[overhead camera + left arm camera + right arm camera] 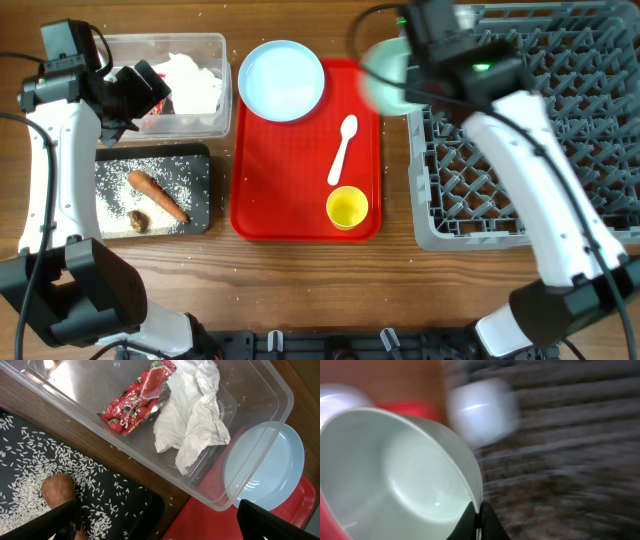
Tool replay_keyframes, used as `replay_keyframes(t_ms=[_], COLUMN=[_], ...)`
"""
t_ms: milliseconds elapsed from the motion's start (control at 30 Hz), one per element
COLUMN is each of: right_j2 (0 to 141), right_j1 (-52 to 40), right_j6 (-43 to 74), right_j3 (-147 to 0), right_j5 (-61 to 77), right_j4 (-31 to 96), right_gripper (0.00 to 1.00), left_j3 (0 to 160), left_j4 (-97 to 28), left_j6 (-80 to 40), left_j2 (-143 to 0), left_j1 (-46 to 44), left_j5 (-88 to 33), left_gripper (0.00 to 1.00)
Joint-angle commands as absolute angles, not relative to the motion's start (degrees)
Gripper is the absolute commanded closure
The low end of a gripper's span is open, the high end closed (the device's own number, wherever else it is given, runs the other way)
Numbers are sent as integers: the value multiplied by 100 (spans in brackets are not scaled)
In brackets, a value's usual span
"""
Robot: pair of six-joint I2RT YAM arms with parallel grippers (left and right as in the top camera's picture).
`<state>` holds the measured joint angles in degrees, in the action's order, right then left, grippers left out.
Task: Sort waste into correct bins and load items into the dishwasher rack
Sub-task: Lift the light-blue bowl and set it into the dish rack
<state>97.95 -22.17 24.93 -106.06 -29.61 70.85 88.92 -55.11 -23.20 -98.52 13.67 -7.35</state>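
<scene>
We are in the loading step. The right fingers (492,525) are clamped on the rim of the mint-green bowl (383,72), one inside and one outside. The bowl hangs above the table at the left edge of the dishwasher rack (470,190), between the rack and the red serving tray (270,200). The right wrist view is smeared, so we judge the arm to be mid-swing and cannot read the peg rows beneath it.

To do this well, we should carry the bowl fully over the rack wall before lowering it. We should then tip it onto its edge so the rim slides between two rows of pegs instead of landing on their tips. A rim pinch is thin, so a slow descent will help stop the bowl from twisting. We should let go only once the pegs bear its weight. A pale blurred shape shows over the rack in the wrist view, and we cannot tell what it is, so we should choose a slot away from it.

The left fingers (272,522) are spread and hold nothing. They hover over the clear tub (250,480), where the red snack wrapper (137,400) and the tissue (192,415) lie.
</scene>
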Motion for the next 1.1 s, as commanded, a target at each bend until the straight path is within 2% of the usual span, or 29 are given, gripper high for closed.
replay_keyframes(t_ms=[0,233,300,433,667,800,900,1067], right_j2=[9953,10106,10167,10180,10180,10180,10180,10180], right_j1=[-1907,-1577,-1570,-1579,-1586,-1975,-2198,-2202], right_j6=[2613,2397,2359,1516,985,-580,-1376,-1323], right_j3=[-10453,-9325,-9083,-8580,-8473,-8473,-8473,-8471], right_j5=[-5236,-5721,-5739,-5771,-5972,-7293,-6849,-6573], right_j4=[7273,7225,6954,6005,5561,4700,4154,4488], right_gripper=[96,96,96,96,96,96,96,96], left_j3=[8899,8899,8899,8899,8899,8899,8899,8899], left_j4=[-5511,-5511,-5511,-5511,-5511,-5511,-5511,-5511], left_j6=[-2335,-2335,-2335,-2335,-2333,-2335,-2335,-2335], left_j2=[-9782,-9782,-9782,-9782,-9782,-9782,-9782,-9782], left_j1=[1389,1389,1389,1389,1389,1389,1389,1389], left_j5=[-701,-701,-701,-701,-701,-701,-701,-701], left_gripper=[0,0,0,0,0,0,0,0])
